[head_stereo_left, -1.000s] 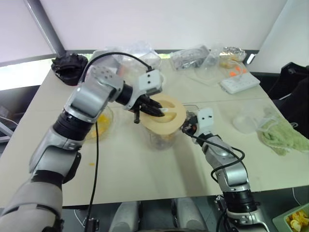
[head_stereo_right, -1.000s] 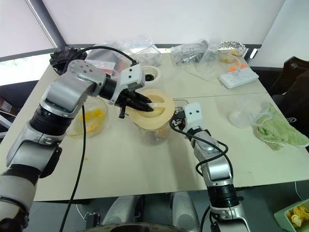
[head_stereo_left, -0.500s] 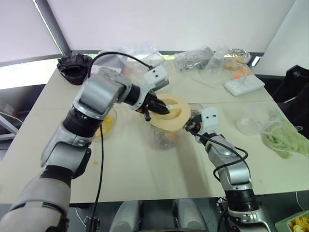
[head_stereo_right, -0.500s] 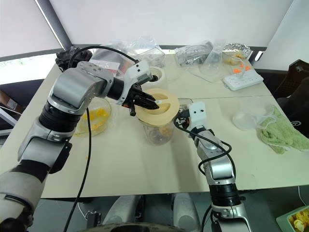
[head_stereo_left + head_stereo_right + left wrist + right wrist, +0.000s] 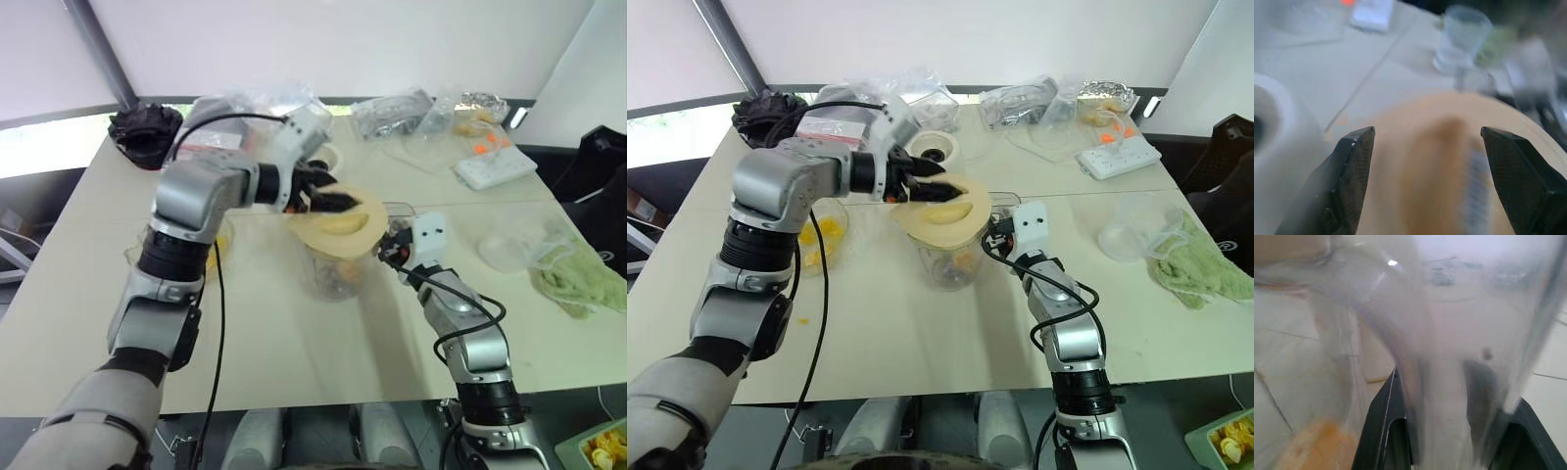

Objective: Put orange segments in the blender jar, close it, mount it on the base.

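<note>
1. Nearest, the right gripper [image 5: 997, 233] had its fingers closed around the clear handle of the blender jar [image 5: 945, 262]; the right wrist view showed the handle between both black fingers.
2. The jar stood upright near the middle of the table [image 5: 921, 343], with orange segments [image 5: 960, 262] at its bottom and a round cream lid [image 5: 942, 213] lying tilted across its mouth.
3. The left gripper [image 5: 328, 201] sat over the lid with fingers [image 5: 1352, 166] spread wide, one on either side of the lid's central ridge; contact could not be told.
4. To the jar's left a clear bowl [image 5: 823, 235] held more segments.
5. Behind the jar stood the base [image 5: 933, 149], close to it.
6. No writing was readable anywhere.
7. The near table edge in front of the jar lay bare; the far edge was crowded with clear bags [image 5: 1019, 103] and a white power strip [image 5: 1117, 157].
</note>
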You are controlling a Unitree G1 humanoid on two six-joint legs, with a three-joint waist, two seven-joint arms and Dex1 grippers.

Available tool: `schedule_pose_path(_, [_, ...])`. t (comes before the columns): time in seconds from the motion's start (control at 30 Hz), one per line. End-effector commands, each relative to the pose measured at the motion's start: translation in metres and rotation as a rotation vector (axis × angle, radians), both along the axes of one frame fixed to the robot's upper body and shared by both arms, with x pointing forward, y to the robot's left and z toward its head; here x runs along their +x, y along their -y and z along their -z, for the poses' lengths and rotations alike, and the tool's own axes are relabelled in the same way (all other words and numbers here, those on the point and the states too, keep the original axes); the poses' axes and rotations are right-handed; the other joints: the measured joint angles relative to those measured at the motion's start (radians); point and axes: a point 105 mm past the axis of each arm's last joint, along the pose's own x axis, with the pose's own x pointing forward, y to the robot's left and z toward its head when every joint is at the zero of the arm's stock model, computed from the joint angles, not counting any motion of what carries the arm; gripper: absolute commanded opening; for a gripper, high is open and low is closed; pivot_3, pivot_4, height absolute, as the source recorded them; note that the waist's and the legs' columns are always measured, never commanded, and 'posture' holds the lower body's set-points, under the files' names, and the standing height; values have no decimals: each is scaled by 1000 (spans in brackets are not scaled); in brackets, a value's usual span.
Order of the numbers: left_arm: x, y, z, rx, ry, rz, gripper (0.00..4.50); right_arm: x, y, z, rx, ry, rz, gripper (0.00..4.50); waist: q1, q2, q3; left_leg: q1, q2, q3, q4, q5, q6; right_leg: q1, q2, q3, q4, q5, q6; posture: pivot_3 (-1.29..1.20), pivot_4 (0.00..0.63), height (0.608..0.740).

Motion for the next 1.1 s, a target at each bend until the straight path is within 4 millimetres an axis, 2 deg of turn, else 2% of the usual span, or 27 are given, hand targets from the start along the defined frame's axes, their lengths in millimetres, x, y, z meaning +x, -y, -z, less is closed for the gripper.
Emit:
schedule_pose_path(0.03, [-2,2,-46,-162,97,12,3709,-2,-1,-21,6,91,-8,959,0,-1,1,0,0,0,-1,0,0,-1,0,0,0,0,0,0,150,740])
schedule_pose_path(0.17, [-2,-8,-83,-371,120,-28,3709,-4,-3,-19,9,81,-17,959,-1,-2,1,0,0,0,-6,1,-1,-2,0,0,-2,0,0,0,150,740])
schedule_pose_path(0.27, [-3,-25,-83,-375,173,-67,3709,-3,-2,-21,17,82,-17,959,-5,-2,1,2,0,2,-10,1,-1,-3,0,1,-2,0,0,0,150,740])
schedule_pose_path(0.4, [-4,-64,-58,-314,207,-172,3709,-2,7,-34,28,105,-3,959,-8,-1,2,2,0,3,-11,1,-2,-4,1,2,-1,1,-1,0,150,740])
schedule_pose_path(0.57, [-30,-109,-13,-214,215,-278,3709,-2,17,-56,46,141,18,959,-3,-2,3,-1,1,3,-11,1,-3,-7,0,3,-1,1,-2,0,150,740])
schedule_pose_path(0.63, [-48,-123,14,-178,183,-321,3709,-2,24,-72,54,168,35,959,-1,-2,3,-6,1,3,-11,2,-4,-13,0,3,-1,2,-3,0,150,740])
schedule_pose_path(0.7, [-62,-125,32,-162,156,-337,3709,-1,31,-86,57,185,47,959,1,-2,3,-12,1,3,-11,4,-8,-19,-1,3,-1,3,-4,0,150,740])
schedule_pose_path(0.83, [-74,-121,61,-186,100,-409,3709,2,47,-111,69,203,62,959,18,-4,3,-14,1,1,-9,6,-10,-18,-1,1,-1,3,-6,0,150,740])
schedule_pose_path(0.93, [-84,-115,83,-149,97,-437,3709,9,63,-144,73,230,91,959,10,-4,4,-13,2,3,-8,6,-10,-17,0,1,-3,3,-11,0,150,740])
schedule_pose_path(0.97, [-87,-112,89,-135,105,-442,3709,14,68,-161,64,249,93,959,7,-4,4,-13,2,3,-8,6,-10,-18,0,1,-3,3,-11,0,150,740])
schedule_pose_path(1.1, [-90,-99,98,-139,123,-460,3709,35,77,-211,71,294,93,959,3,-4,4,-13,2,5,-7,7,-10,-18,0,2,-3,3,-12,0,150,740])
